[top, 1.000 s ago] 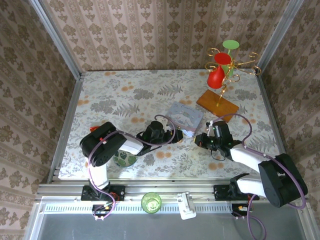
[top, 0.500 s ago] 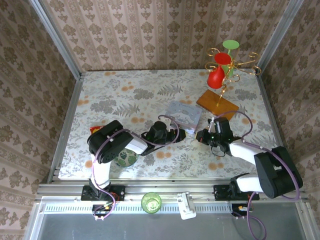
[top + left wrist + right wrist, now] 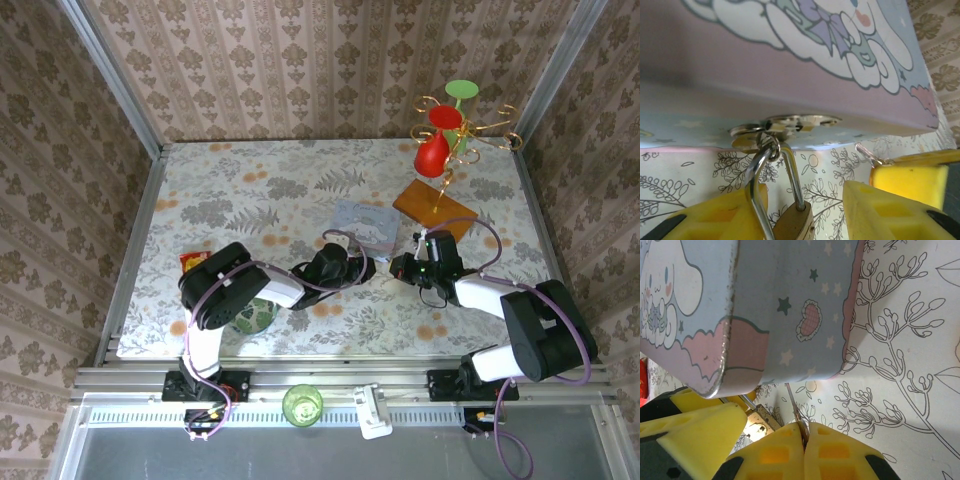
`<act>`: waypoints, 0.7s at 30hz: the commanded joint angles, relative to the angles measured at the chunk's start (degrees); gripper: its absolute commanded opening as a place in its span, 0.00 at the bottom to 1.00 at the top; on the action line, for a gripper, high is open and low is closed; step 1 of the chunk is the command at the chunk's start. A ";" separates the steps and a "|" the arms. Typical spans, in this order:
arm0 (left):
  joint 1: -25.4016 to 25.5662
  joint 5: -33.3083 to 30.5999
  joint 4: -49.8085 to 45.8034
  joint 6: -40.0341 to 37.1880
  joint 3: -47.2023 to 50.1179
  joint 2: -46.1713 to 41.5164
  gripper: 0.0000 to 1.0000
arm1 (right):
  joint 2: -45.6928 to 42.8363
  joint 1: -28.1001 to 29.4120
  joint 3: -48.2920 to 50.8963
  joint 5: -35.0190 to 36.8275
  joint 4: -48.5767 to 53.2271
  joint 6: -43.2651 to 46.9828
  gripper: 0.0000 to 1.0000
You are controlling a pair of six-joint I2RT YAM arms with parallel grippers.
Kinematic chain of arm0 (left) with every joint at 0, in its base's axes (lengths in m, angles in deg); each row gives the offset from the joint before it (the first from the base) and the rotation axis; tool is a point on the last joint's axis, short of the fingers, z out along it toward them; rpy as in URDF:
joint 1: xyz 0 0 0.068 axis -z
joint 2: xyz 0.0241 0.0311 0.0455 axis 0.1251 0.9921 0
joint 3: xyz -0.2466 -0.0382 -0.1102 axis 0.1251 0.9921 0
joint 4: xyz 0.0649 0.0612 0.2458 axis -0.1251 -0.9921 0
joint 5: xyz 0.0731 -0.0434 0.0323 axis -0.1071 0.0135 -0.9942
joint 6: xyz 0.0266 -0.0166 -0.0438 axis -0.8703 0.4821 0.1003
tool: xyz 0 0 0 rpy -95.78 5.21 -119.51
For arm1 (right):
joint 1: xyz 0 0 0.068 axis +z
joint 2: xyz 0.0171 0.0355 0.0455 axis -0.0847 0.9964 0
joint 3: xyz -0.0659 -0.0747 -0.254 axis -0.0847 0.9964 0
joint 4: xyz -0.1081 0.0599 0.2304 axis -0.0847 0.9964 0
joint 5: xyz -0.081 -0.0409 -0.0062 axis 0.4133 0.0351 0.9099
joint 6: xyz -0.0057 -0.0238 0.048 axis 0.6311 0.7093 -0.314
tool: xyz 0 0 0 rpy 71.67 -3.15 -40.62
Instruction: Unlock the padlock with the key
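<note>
The padlock [image 3: 794,226] was judged not yet unlocked. Its shackle [image 3: 792,175] was seen closed and threaded through the hasp [image 3: 785,124] on the near side of the tin [image 3: 790,60], which lay around the middle of the table [image 3: 230,190]. The key [image 3: 794,407] was pinched between the tightly closed jaws of the right gripper [image 3: 804,432]. Its tip was held apart from the lock body, so insertion and turning were left to be done. The left gripper [image 3: 805,202] was placed with its jaws partly apart around the padlock. A gap was visible on the right side, so a firm hold could not be confirmed.

From above, the two grippers were seen meeting just near of the tin, but lock and key were too small to be made out there. The shackle and hasp were shown plainly by the left wrist camera, with the key tip at the right. The pinch on the key and the side of the lock body were given by the right wrist camera. The keyhole could not be made out.
</note>
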 commanded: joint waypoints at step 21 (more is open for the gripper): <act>5.78 -5.67 -6.01 10.80 -2.64 10.21 0.43 | 5.45 0.56 5.19 -1.95 -10.41 -4.55 0.00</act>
